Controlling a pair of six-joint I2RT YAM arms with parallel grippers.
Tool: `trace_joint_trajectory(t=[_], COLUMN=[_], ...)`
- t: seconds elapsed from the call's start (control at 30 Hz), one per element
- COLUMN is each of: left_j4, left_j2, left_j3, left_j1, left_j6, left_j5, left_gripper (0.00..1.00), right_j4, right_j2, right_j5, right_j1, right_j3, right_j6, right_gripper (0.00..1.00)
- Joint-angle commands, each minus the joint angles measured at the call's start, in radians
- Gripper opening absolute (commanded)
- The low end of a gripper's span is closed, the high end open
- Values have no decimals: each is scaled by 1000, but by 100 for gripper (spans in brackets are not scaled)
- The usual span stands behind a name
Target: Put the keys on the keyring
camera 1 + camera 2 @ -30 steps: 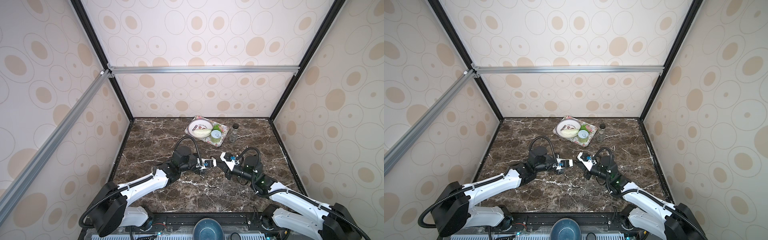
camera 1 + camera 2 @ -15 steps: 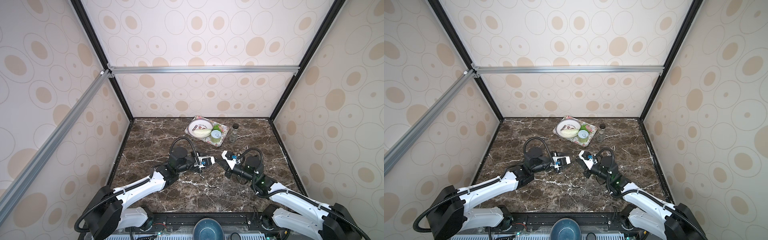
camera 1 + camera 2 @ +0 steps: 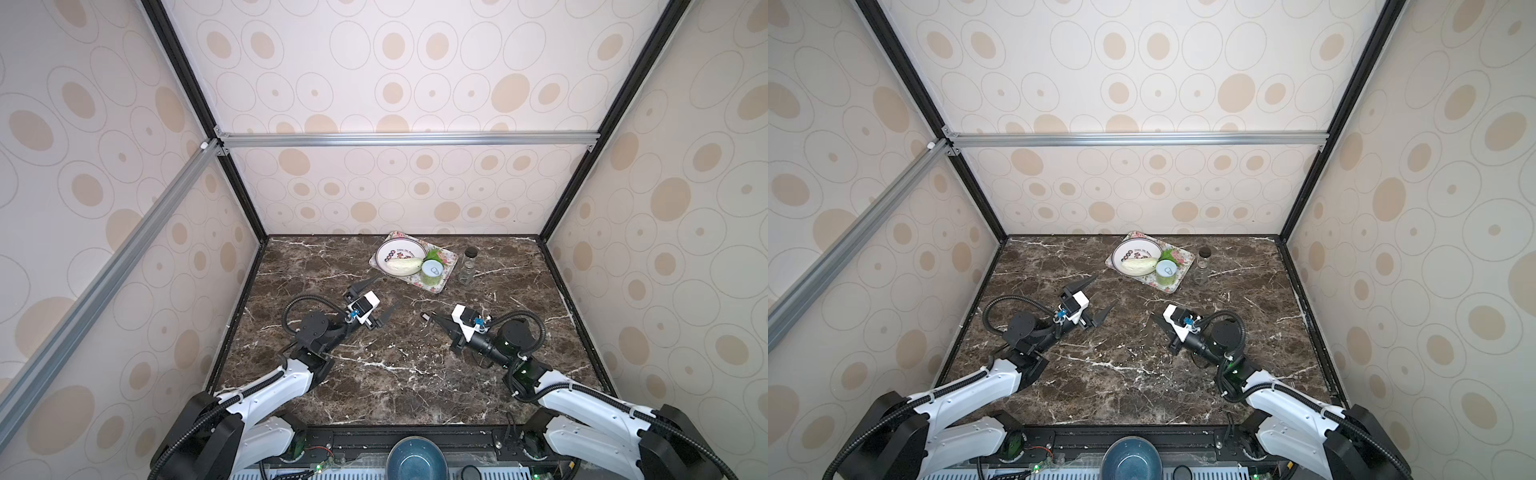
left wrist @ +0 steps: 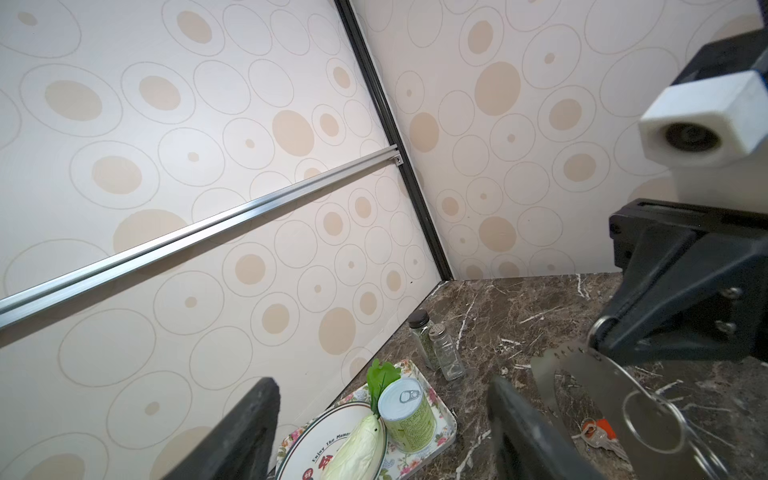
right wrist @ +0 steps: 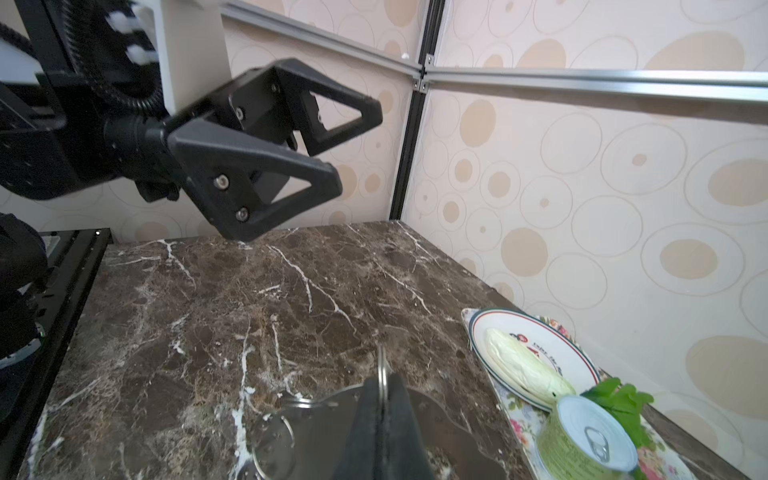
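We look into a booth of pale walls (image 3: pixel 415 62) printed with beige ovals, braced by black posts and an aluminium rail (image 3: pixel 407 139). Its floor is a dark brown marble tabletop (image 3: pixel 395 374) veined in white, which meets the walls at the left, right and far edges. At the far edge sits a floral tray (image 3: pixel 448 261) carrying a plate (image 3: pixel 399 250) and a green can (image 3: pixel 432 272), with two spice jars (image 4: pixel 436 349) just beside it. The middle and near marble lie open for our arms.

Our left gripper (image 3: pixel 379 298) hangs left of centre, jaws spread wide and empty. Our right gripper (image 3: pixel 430 318) faces it from the right, near but apart. Its jaws are pressed together on the rim of the keyring (image 4: pixel 598 386), a flat grey plate with small holes along its edge. We cannot tell whether the keyring's free end rests on the marble. A red-tagged key (image 4: pixel 598 428) lies on the marble just beside the keyring.
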Motion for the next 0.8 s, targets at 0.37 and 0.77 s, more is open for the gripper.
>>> trace_joint_trajectory(t=[0.37, 0.77], left_j4=[-130, -79], left_j2=[57, 66], left_j3=[199, 197], left_j1=[58, 58], left_j6=[-236, -238], left_j5=[303, 476], left_gripper=[49, 39], right_j4=[472, 529], right_j2=[158, 151], right_j5=[-117, -168], right_j1=[1, 3], right_j3=[4, 14], right_j6=[38, 20], right_gripper=[0, 0])
